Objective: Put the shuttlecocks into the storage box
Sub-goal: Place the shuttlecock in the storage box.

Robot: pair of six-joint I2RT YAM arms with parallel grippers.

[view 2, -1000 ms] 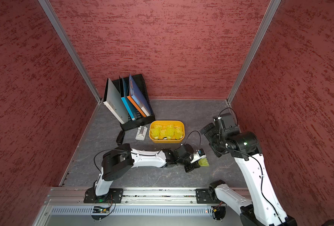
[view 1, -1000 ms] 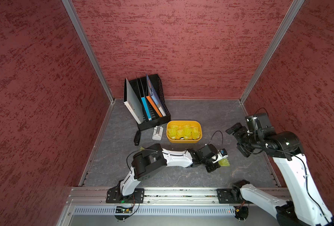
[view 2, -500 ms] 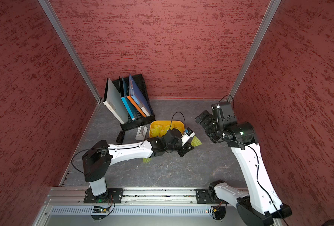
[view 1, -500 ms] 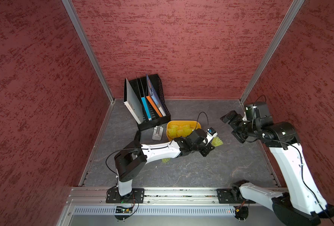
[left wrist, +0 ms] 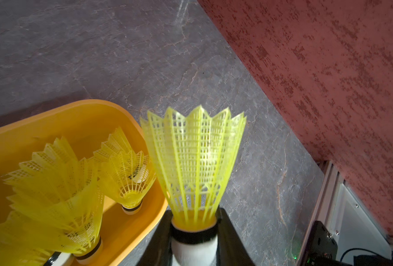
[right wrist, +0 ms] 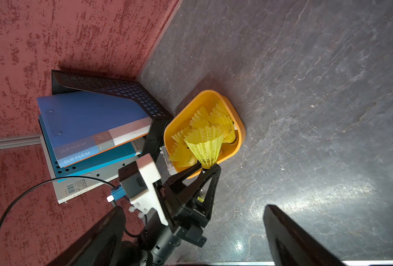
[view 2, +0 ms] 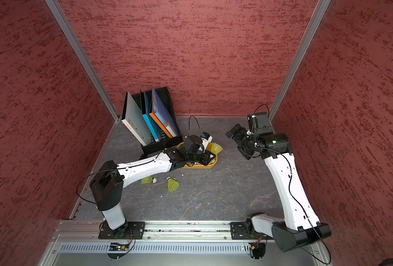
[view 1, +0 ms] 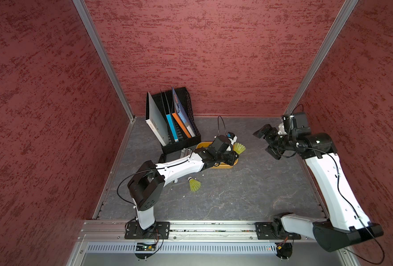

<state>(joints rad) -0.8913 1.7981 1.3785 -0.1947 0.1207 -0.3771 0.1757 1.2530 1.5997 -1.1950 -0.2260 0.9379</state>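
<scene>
Yellow floor shuttlecock (view 2: pixel 147 180), white tip, a top view only

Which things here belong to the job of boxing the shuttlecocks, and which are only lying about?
For the job:
- held shuttlecock, in the shut left pincer
- box
- boxed shuttlecocks
- two loose shuttlecocks on the floor

Lying about:
- rack
- folders
- grey device

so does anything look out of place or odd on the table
Yes. A stray shuttlecock and a second one lie on their sides on the grey table beside the left arm, outside the storage box. The left end effector grips another shuttlecock by its white tip at the box's edge, not yet released.
</scene>
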